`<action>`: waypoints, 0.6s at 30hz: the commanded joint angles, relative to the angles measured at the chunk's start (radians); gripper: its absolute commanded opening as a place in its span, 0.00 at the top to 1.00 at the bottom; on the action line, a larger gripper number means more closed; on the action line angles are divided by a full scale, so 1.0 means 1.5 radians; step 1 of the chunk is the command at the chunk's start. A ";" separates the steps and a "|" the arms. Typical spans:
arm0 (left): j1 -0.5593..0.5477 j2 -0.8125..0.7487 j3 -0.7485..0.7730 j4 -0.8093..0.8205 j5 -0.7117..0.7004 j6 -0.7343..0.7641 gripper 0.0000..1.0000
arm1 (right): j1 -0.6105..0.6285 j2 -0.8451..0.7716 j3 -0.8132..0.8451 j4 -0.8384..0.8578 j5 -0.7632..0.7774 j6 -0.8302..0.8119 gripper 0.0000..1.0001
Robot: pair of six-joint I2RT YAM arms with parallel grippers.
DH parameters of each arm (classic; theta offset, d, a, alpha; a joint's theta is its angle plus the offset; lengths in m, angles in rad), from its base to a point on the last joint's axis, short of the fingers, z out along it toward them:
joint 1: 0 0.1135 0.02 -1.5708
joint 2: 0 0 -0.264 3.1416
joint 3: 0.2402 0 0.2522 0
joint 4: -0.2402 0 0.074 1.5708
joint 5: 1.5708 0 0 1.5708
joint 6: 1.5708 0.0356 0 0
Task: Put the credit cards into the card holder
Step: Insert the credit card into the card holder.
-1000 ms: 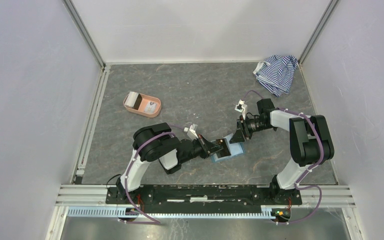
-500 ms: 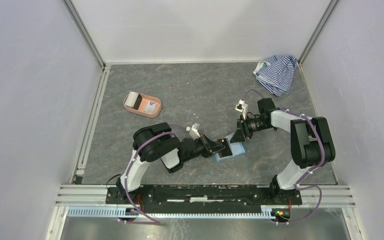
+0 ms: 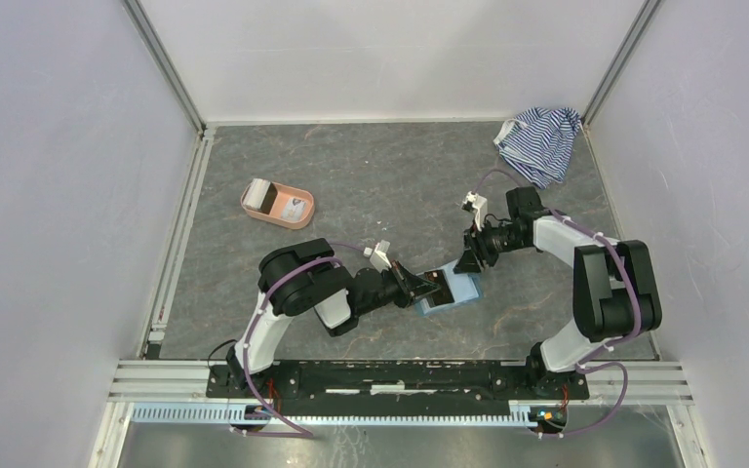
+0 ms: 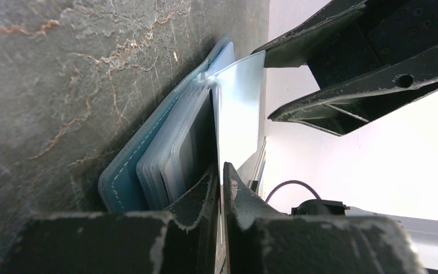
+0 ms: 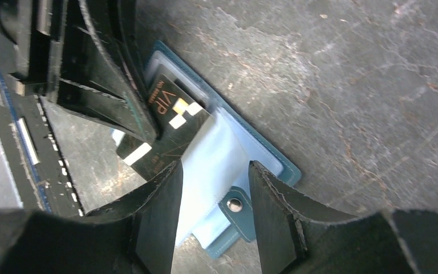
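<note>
Left claw (image 3: 434, 284) seemingly pinches dark VIP card (image 5: 171, 117) in teal card holder (image 5: 217, 151); right claw (image 5: 214, 168) gapes.

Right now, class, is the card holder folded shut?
No: the card holder lies spread open, its light-blue inside showing and snap tab unfastened.

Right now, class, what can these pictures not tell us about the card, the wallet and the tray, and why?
1. Tray contents: top view, too small to count.
2. Card's held end: right wrist view, the left jaws cover it; left wrist view shows it nearly edge-on.
3. Which wallet pocket the card is entering: hidden in both wrist views, too small from the top.
4. Small print beside "VIP": right wrist view, blurred.
</note>
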 commanded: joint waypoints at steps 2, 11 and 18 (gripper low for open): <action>-0.006 0.019 -0.004 -0.124 -0.004 0.004 0.85 | -0.006 -0.062 -0.002 0.043 0.074 -0.006 0.47; -0.006 0.017 0.011 -0.157 -0.002 0.005 0.87 | -0.005 -0.142 -0.032 0.074 0.034 -0.019 0.47; -0.006 0.016 0.019 -0.186 -0.011 0.009 0.89 | 0.008 -0.047 0.004 -0.036 -0.063 -0.119 0.70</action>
